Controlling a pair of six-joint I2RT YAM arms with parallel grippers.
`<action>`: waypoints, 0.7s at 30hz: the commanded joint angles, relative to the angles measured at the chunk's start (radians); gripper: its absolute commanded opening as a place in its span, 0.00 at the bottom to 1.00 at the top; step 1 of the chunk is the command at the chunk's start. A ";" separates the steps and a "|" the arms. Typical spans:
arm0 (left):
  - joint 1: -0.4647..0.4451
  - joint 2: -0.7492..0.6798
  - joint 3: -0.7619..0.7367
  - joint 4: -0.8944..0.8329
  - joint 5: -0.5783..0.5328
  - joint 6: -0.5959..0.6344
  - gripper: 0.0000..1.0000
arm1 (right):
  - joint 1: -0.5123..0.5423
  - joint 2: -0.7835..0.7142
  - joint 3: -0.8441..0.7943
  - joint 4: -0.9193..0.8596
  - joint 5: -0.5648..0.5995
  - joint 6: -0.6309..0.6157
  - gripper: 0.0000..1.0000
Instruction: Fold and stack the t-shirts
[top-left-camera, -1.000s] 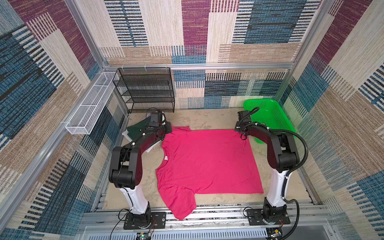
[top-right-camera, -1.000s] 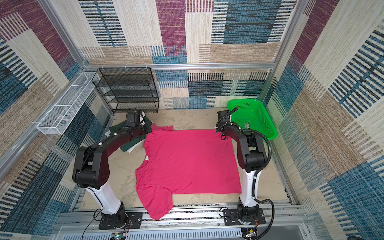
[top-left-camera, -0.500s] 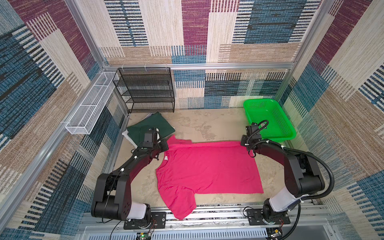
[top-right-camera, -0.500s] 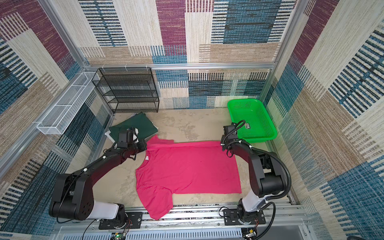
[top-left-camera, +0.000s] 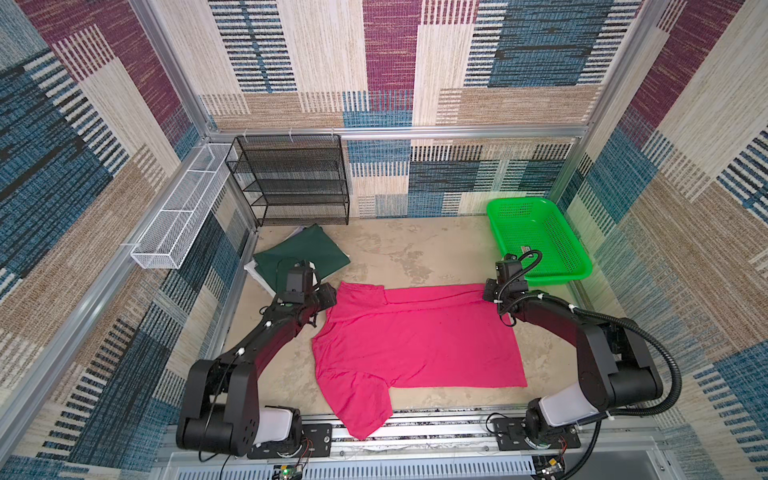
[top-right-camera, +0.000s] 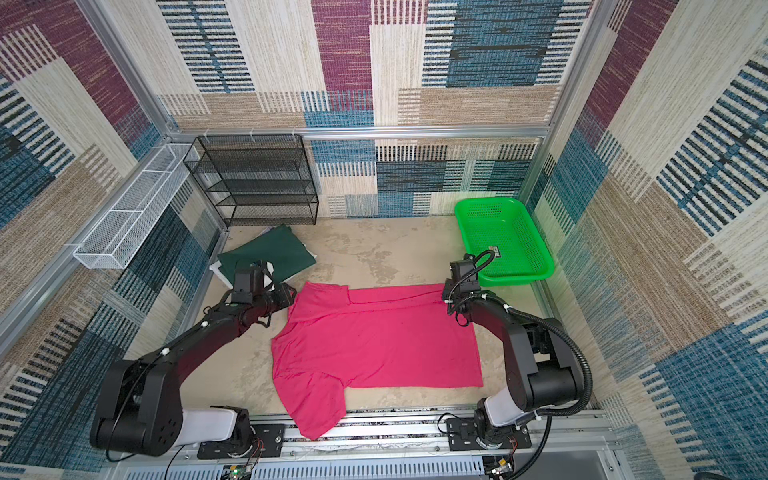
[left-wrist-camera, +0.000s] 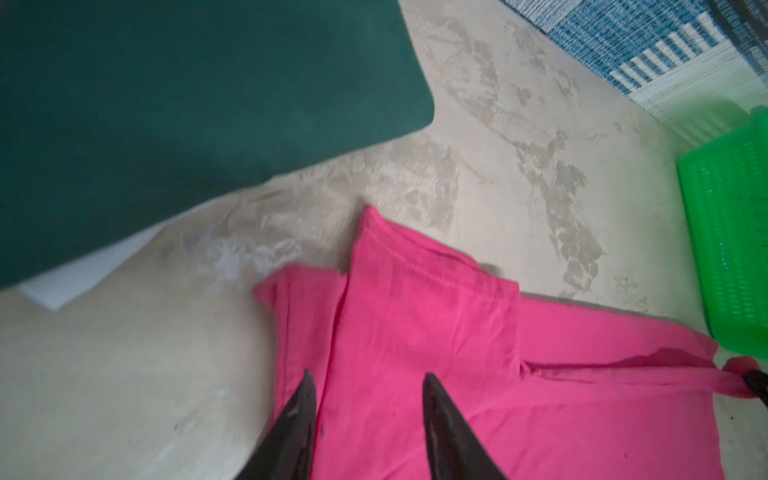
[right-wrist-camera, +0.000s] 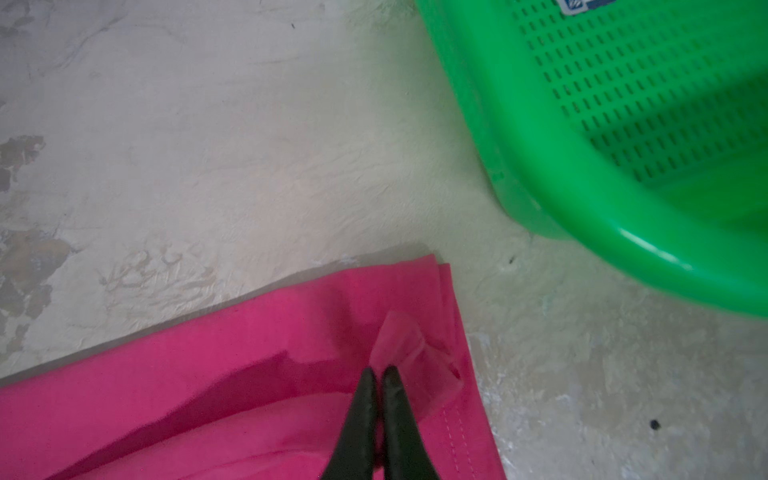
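Far-edge fold, bright pink soft-cloth t-shirt (top-left-camera: 415, 345). L gripper (left-wrist-camera: 365, 378) jaws apart, empty, over sleeve. R gripper (right-wrist-camera: 379, 370) pinching far-right corner. Advise: release flat, w/o dragging.

No legible text anywhere

White shirt (left-wrist-camera: 83, 272) mostly hidden under dark green shirt (left-wrist-camera: 166, 104) (only corner peeks out); basket (right-wrist-camera: 665, 266) label (right-wrist-camera: 582, 6) cut off at view's edge, unreadable.
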 joint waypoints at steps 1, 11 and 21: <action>-0.002 0.113 0.114 -0.075 0.040 0.071 0.41 | 0.001 0.001 -0.002 0.030 -0.007 0.011 0.08; -0.039 0.368 0.318 -0.133 -0.025 0.118 0.37 | 0.001 0.013 -0.004 0.032 -0.012 0.008 0.08; -0.047 0.501 0.422 -0.164 -0.073 0.142 0.35 | 0.001 0.031 -0.001 0.037 -0.024 0.002 0.07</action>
